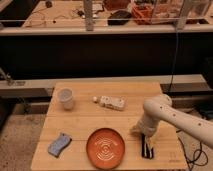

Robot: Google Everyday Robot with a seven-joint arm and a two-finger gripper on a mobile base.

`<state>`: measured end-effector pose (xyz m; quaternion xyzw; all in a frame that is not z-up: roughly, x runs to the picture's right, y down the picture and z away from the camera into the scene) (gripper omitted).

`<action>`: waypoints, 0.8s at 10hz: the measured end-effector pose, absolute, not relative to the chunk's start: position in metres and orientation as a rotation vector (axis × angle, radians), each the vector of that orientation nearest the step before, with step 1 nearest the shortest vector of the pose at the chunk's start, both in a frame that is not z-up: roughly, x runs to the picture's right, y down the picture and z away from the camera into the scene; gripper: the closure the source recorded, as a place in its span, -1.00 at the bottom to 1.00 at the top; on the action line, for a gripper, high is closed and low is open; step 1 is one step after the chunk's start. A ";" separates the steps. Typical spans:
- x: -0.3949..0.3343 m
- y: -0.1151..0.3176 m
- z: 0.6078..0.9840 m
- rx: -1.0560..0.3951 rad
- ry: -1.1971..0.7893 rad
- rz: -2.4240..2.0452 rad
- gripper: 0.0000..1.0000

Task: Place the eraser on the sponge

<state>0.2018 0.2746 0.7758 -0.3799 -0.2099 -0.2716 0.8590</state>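
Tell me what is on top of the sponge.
Nothing: the sponge is bare on top, fully in view. The eraser lies right of the plate, under the pincer, partly hidden.
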 end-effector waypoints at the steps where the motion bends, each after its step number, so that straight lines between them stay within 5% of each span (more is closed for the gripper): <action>1: 0.202 0.275 0.776 -0.798 -0.441 -0.570 -0.60; 8: 0.203 0.275 0.779 -0.808 -0.439 -0.566 -0.60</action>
